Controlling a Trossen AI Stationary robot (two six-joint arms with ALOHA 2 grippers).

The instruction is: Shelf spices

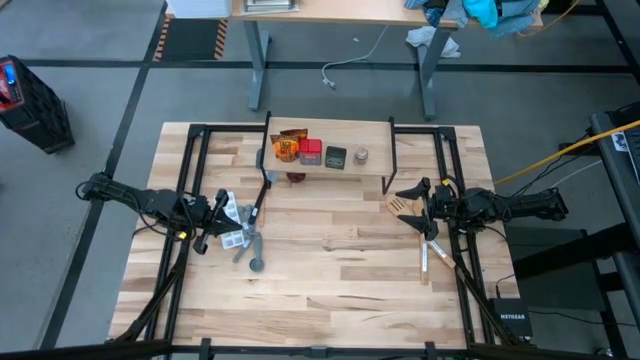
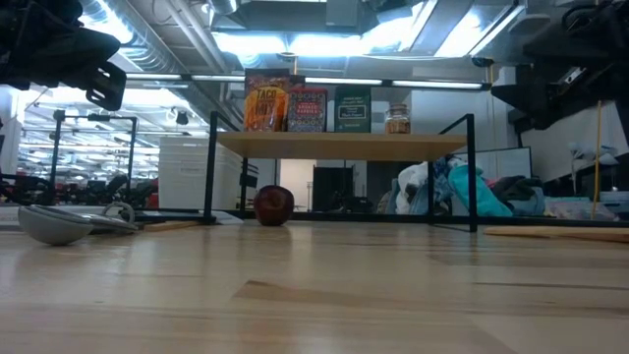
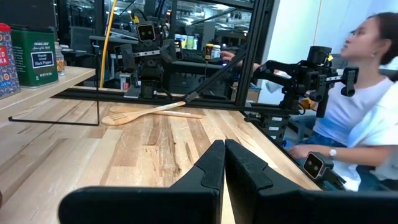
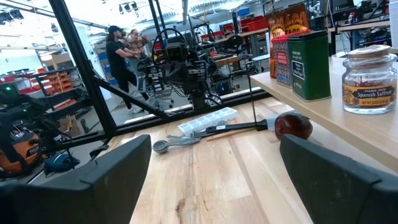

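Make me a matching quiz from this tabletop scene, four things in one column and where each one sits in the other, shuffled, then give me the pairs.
Things:
1. saffron jar
2. dark red round object
3. wooden fork-like utensil
4. white tray

Places:
A. on the table beneath the shelf
B. on the table by the left gripper
C. on top of the shelf, at the row's end
D. on the table by the right gripper

Pairs: 1-C, 2-A, 3-D, 4-B

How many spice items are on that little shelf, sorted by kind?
Orange packets: 2
Red box: 1
Dark tin: 1
Small glass jar: 1
Total: 5, all standing in a row on the shelf.
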